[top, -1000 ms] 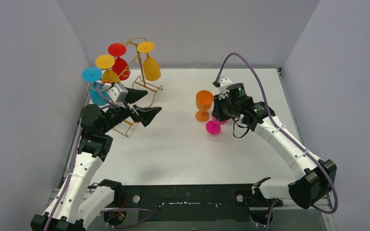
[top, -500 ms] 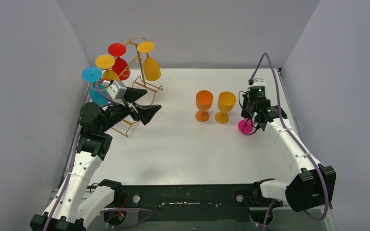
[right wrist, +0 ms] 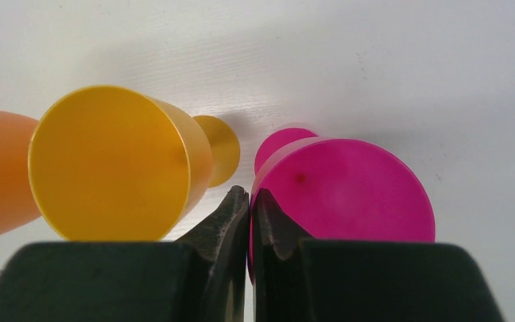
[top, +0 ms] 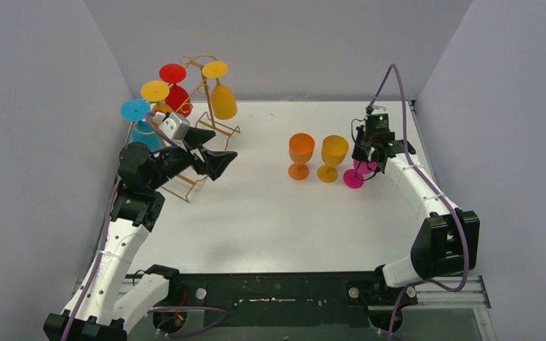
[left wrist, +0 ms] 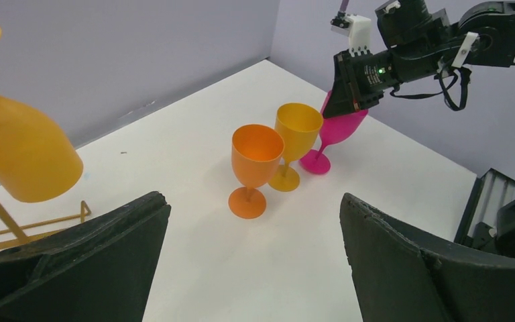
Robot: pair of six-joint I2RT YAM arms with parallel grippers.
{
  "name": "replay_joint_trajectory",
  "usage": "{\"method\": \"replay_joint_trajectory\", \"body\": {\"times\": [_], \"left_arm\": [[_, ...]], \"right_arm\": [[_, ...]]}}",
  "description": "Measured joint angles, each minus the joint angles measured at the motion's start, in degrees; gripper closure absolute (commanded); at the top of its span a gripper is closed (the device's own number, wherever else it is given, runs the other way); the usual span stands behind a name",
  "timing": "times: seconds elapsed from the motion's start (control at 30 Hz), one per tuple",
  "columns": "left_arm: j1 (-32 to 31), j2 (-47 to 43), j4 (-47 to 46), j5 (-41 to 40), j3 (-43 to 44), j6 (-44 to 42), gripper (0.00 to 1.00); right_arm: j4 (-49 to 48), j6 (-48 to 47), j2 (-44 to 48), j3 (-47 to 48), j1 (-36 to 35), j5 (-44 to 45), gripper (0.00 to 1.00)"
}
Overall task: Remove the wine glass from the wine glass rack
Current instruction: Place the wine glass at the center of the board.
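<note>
The gold wire wine glass rack (top: 227, 131) stands at the back left. A yellow glass (top: 223, 101), a red one (top: 178, 96), another yellow one (top: 158, 96) and a blue one (top: 141, 135) hang on it upside down. My left gripper (top: 226, 144) is open and empty just in front of the rack. In the left wrist view the hanging yellow glass (left wrist: 23, 154) is at the far left. My right gripper (top: 364, 158) is shut on the rim of a pink wine glass (top: 354, 177). It holds that glass tilted, with its foot at the table beside the yellow glass (right wrist: 107, 161).
An orange glass (top: 301, 153) and a yellow glass (top: 333, 156) stand upright side by side mid-table, just left of the pink one. Grey walls enclose the table on three sides. The arm bases sit at the near edge.
My right gripper carried the pink glass from in front of the orange glass out to the right, then back in next to the yellow glass. The left gripper shifted slightly.
</note>
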State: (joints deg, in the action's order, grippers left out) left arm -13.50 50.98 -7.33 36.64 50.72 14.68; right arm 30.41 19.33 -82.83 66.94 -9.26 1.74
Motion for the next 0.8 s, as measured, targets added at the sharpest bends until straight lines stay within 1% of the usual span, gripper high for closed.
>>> {"method": "replay_joint_trajectory", "body": {"times": [0.1,0.17,0.27,0.53,0.7,0.8], "left_arm": [[0.07,0.35,5.33,-1.79,2.64,-2.93,0.03],[0.07,0.17,7.26,-2.64,3.30,-4.31,0.03],[0.07,-0.48,9.27,-3.76,3.32,-5.73,0.03],[0.07,-0.48,11.82,-4.94,3.32,-7.02,0.03],[0.07,-0.37,11.93,-4.94,3.32,-7.34,0.02],[0.07,-0.33,11.96,-4.92,3.32,-7.43,0.03]], "right_arm": [[-0.74,0.48,-2.19,1.36,0.00,-0.22,1.00],[-0.68,0.92,-3.41,2.23,0.00,-0.52,1.00],[-0.68,1.44,-5.66,4.24,0.02,-0.94,0.95],[0.63,2.38,-6.64,6.38,0.00,-1.14,0.85],[1.53,2.36,-6.67,7.39,0.00,-1.18,0.84],[2.03,2.34,-6.75,8.09,0.00,-1.16,0.81]]}}
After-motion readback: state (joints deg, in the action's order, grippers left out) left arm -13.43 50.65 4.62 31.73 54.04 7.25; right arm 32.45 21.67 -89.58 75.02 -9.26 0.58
